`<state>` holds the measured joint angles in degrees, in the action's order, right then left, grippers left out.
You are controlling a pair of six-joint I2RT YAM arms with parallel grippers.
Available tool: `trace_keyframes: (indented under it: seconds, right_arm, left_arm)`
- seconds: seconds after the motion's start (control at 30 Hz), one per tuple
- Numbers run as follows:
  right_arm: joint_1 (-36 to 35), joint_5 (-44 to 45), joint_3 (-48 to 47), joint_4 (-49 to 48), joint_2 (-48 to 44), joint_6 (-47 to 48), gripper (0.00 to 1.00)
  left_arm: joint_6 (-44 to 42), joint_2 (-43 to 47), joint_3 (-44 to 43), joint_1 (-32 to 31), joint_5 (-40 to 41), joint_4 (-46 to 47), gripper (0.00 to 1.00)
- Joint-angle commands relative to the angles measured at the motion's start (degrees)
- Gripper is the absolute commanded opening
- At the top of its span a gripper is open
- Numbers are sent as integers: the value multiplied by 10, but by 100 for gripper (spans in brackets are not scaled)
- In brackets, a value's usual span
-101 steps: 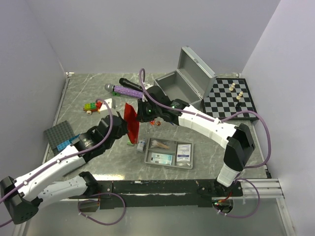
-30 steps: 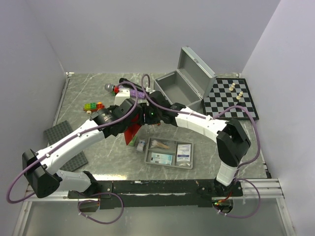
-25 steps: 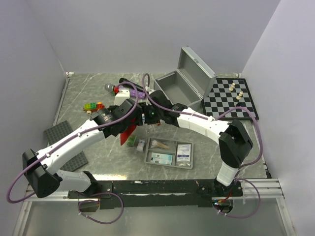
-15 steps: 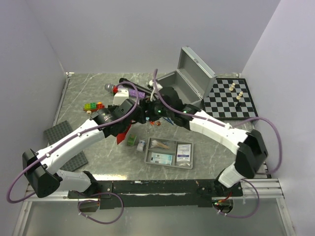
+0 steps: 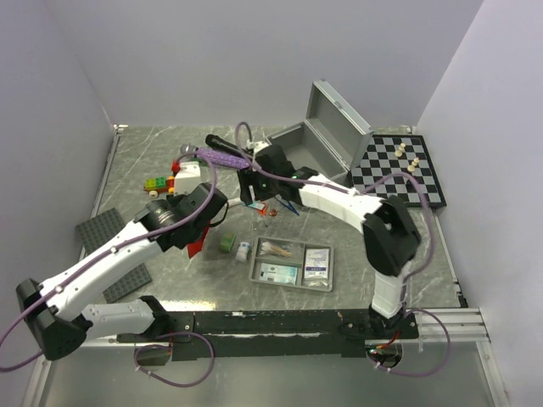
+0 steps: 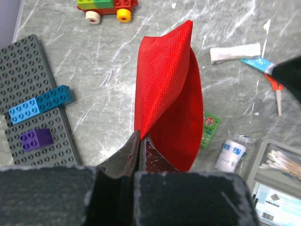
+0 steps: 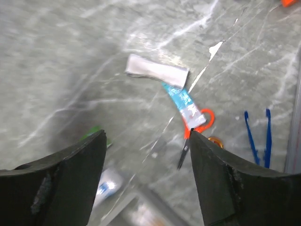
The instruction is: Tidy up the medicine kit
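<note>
Left gripper (image 6: 139, 141) is pinched tight on one edge of the red pouch (image 6: 169, 94), and the mesh fabric fans out ahead of the fingers with its mouth gaping. I see the pouch held over the table (image 6: 94, 61), with the studded block plate (image 6: 28, 70) on one side and a small green packet (image 6: 210, 128) on the other, partly covered by the pouch. Just past that packet lies a wrapped gauze roll (image 6: 230, 153), next to the grey divided tray (image 5: 254, 270), which holds cotton swabs (image 6: 282, 162) and flat packets (image 5: 316, 261).

Farther back, the right gripper (image 7: 146, 136) hangs with its jaws spread wide and nothing between them. Below it on the table are a white sachet (image 7: 156, 70), a blue packet (image 7: 183, 104) and orange-handled scissors (image 7: 195, 127), with blue tweezers (image 7: 256, 134) off to the side. From the top view, the metal case (image 5: 305, 148) stands at the back of the table with its lid up, and the chessboard (image 5: 394, 170) sits beside it.
</note>
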<state>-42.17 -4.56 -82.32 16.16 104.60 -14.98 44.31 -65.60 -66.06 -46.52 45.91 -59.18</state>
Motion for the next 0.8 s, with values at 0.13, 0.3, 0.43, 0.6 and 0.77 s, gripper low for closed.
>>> trace_keyframes:
  seconds: [0.13, 0.3, 0.43, 0.6, 0.77]
  right_arm:
    - [0, 25, -122, 19, 118, 79, 83]
    - [-1, 15, -190, 33, 176, 90, 85]
    - [-2, 10, -247, 52, 230, 86, 86]
    - [-1, 0, -323, 90, 289, 80, 86]
    - [-1, -31, -345, 102, 315, 65, 85]
  left_arm:
    - [37, 51, 23, 4, 12, -17, 1]
    - [39, 64, 30, 3, 4, -19, 1]
    - [41, 72, 26, 5, 8, -24, 1]
    - [45, 79, 23, 4, 10, -30, 1]
    - [39, 82, 25, 4, 8, -22, 1]
